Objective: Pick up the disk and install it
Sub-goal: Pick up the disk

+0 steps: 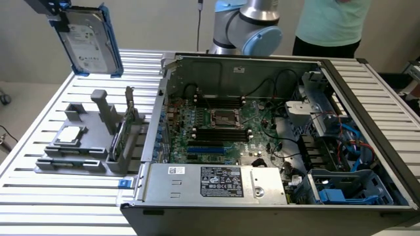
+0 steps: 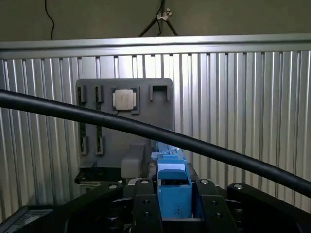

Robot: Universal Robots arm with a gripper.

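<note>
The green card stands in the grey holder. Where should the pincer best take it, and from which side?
Probably by the upper edge of the green card, coming straight down and closing on its two flat faces. It stands on edge in a slot of the grey holder, so its lower edge is buried, and the computer case is close beside it.

Bright, even light; soft shadows; wrist view somewhat dimmer.

Claw (image 2: 173, 204) clamps disk (image 2: 172, 183) by blue bracket; grey holder (image 2: 155, 110) with chip (image 2: 123, 100) beneath.
</note>
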